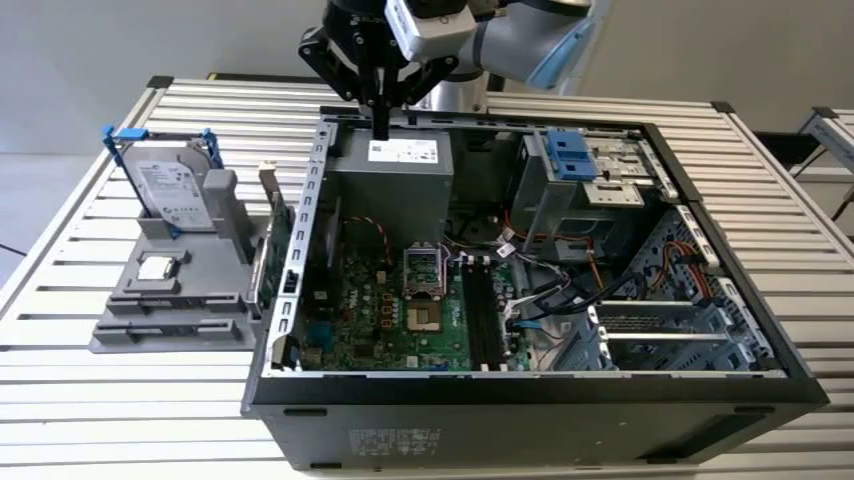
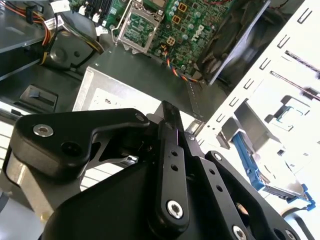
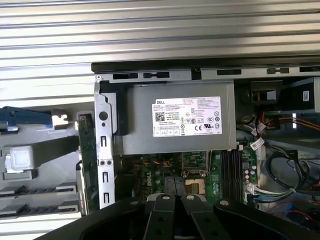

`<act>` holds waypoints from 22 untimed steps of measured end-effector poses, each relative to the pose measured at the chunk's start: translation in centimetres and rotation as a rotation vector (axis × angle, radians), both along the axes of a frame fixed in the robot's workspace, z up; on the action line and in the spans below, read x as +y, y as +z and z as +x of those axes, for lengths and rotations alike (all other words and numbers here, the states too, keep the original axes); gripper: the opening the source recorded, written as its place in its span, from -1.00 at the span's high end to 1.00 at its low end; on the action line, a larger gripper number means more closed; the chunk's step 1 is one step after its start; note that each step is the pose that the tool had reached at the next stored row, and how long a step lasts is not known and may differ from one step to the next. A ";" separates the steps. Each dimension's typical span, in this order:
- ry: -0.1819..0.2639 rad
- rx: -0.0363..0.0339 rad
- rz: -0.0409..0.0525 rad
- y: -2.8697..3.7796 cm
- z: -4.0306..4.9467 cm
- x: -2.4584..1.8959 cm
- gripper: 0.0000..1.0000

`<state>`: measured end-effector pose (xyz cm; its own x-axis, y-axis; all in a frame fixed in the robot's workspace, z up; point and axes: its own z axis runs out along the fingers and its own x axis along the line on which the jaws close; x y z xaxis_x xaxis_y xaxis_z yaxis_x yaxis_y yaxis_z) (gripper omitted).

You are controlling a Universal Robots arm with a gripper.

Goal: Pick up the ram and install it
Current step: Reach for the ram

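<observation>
Black end effector (image 1: 380, 128), fingers together and empty, hangs over the rear of the open dark computer case (image 1: 534, 388). The slim green expansion card (image 1: 279, 250) stands edgewise just outside the case wall on the exterior view's left, its long axis along that wall.

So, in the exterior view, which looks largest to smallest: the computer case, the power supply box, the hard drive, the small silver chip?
1. computer case
2. power supply box
3. hard drive, clearly smaller than the box
4. small silver chip
</observation>
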<state>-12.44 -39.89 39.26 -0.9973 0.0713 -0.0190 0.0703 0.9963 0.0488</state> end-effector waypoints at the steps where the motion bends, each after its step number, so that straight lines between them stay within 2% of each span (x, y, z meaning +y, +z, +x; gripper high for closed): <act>1: 0.000 0.0000 0.0001 -0.01 -0.06 0.00 1.00; 5: 0.000 0.0001 0.0000 -0.01 -0.40 0.00 1.00; 22: 0.000 0.0001 0.0001 -0.03 -2.89 0.00 1.00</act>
<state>-15.32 -39.89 39.22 -0.9973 0.0712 -0.0189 0.0702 0.9963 0.0488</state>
